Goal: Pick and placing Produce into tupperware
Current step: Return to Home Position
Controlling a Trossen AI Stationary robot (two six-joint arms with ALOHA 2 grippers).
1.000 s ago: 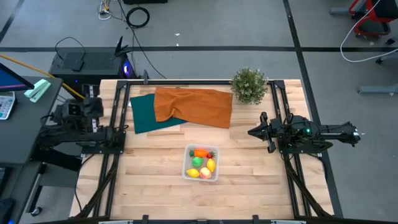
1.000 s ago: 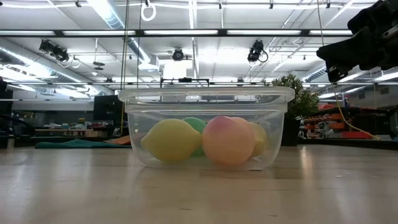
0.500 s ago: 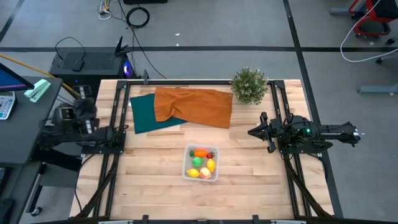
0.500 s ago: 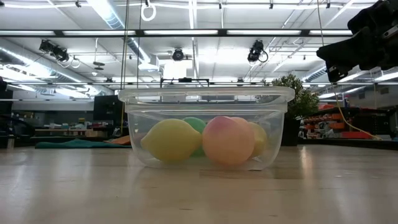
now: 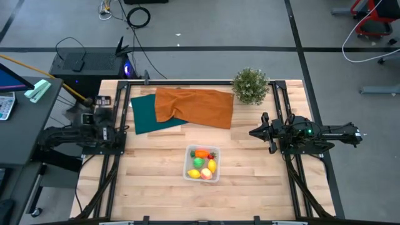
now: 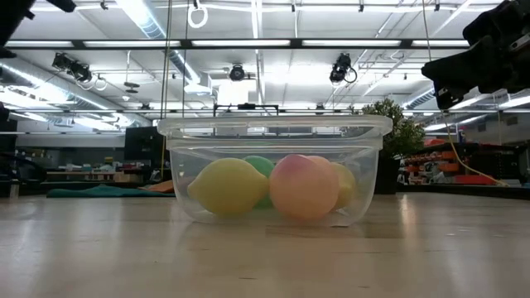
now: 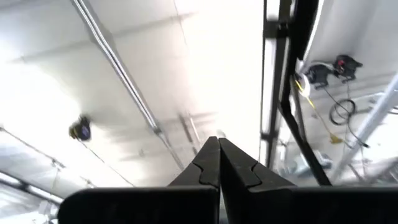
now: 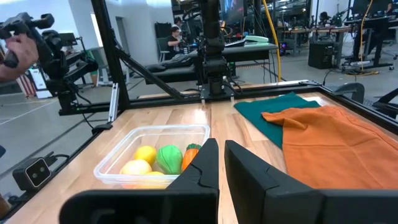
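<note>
High view: tupperware (image 5: 186,164) holding produce (image 5: 203,164) sits well apart from left gripper (image 7: 218,142), jaws together, and right gripper (image 5: 253,132), jaws slightly apart.

The left arm (image 5: 69,134) and right arm (image 5: 312,132) are matte black, with wedge-shaped dark fingers (image 8: 202,168).

Floor (image 5: 250,31): grey, crossed by dark tape lines — coiled cables (image 5: 139,17) are left on it beyond the table.
Ceiling: long strip lights (image 6: 248,43) are hung in rows.
Furniture: a pale wooden table (image 5: 156,181) is set centrally; a dark desk (image 5: 25,115) is seen at its left, a red chair (image 5: 372,15) far off at the right.
</note>
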